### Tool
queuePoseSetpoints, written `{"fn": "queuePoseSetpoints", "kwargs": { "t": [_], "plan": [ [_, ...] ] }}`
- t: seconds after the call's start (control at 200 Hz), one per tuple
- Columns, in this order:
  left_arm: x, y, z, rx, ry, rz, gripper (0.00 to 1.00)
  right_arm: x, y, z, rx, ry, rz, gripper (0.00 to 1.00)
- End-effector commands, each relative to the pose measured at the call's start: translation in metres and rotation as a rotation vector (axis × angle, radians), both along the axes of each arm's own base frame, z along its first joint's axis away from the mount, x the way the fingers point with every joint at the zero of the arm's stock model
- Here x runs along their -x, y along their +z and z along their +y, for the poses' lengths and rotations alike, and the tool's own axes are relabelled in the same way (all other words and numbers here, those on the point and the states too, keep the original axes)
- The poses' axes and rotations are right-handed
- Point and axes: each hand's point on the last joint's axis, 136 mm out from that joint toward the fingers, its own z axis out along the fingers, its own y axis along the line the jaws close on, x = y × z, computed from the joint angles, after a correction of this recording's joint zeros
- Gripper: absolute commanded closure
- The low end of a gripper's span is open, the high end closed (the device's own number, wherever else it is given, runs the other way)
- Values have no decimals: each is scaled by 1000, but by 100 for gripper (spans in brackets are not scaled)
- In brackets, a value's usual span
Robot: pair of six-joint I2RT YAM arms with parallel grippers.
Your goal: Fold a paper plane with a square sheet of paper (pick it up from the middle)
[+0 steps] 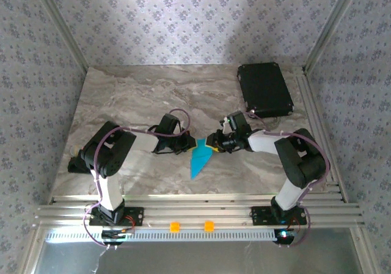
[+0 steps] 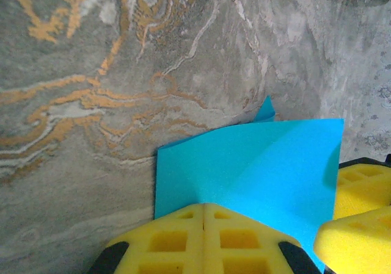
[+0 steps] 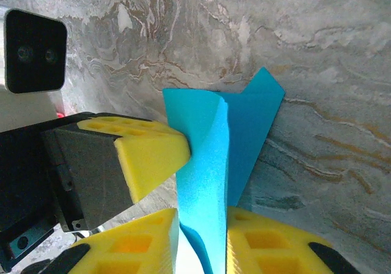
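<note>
1. the plane (image 1: 200, 158) lay near the middle of the table (image 1: 122, 97), a narrow blue dart with its tip toward 6 o'clock and its wide end toward 12.
2. the left gripper (image 2: 203, 212) sat at 9 o'clock from that wide end. its yellow fingers were pressed together, pinching the plane's edge, and a crease ran off from their tips.
3. the right gripper (image 3: 201, 231) sat at 3 o'clock. its fingers (image 3: 275, 246) stood on either side of a raised fold of the plane, close against it. whether they gripped it could not be told.
4. the two grippers were just beside each other at the wide end.
5. a black case (image 1: 264, 90) lay flat at 1 o'clock from the plane, well apart, near the far right corner.
</note>
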Motion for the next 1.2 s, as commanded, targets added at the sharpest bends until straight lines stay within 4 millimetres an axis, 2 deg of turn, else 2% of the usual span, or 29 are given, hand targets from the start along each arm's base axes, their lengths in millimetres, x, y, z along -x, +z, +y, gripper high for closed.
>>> {"fn": "queuePoseSetpoints", "kwargs": {
  "t": [0.0, 0.33, 0.47, 0.62, 0.805, 0.944, 1.059, 1.194],
  "plan": [
    [18, -28, 18, -96, 11, 110, 100, 8, -9, 1, -11, 30, 32, 76],
    [18, -25, 18, -97, 10, 104, 100, 4, -13, -1, -6, 25, 38, 81],
    [16, -20, 17, -87, 11, 93, 99, 4, -13, -1, -13, 21, 44, 90],
    [10, 5, 13, -56, 4, 36, 93, 4, -12, -2, -9, 8, 54, 96],
    [6, 41, 16, -78, -13, -74, 78, 0, -10, -9, -10, -75, 56, 98],
    [15, 52, 24, -128, -29, -172, 73, -6, -6, -15, -37, -168, 52, 98],
    [33, 58, 25, -182, -87, -271, 71, -10, -2, -19, -67, -239, 53, 98],
    [57, 65, 23, -338, -190, -428, 68, -10, -1, -24, -75, -289, 52, 99]
  ]
}}
